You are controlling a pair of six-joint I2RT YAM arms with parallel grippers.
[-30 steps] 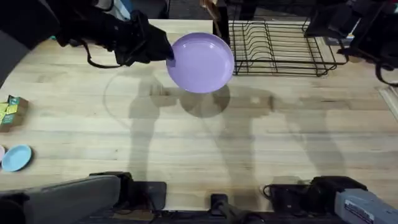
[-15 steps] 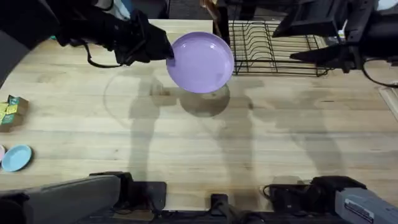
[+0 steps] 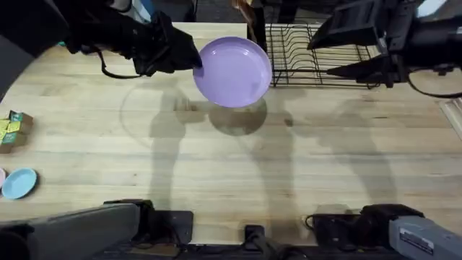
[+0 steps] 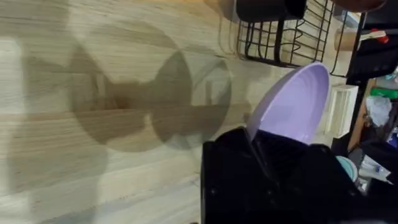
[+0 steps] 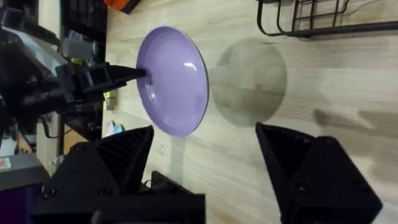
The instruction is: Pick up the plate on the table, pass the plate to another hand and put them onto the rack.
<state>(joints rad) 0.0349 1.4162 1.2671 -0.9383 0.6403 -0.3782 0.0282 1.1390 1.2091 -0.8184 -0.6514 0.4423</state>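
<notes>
Moved: only my right arm, which has swung in from the far right, over the rack's right end toward the plate; everything else sits as before.
Left tool (image 3: 193,61): clamped on the plate's left rim, unchanged.
Plate (image 3: 232,72): lifted clear above the worktop (image 3: 216,166), tilted, its shadow beneath, just left of the rack.
Rack (image 3: 303,54): at the worktop's back edge, no plate in it.
Right tool (image 3: 339,50): fingers spread wide apart, pointing at the plate, not touching it.
</notes>
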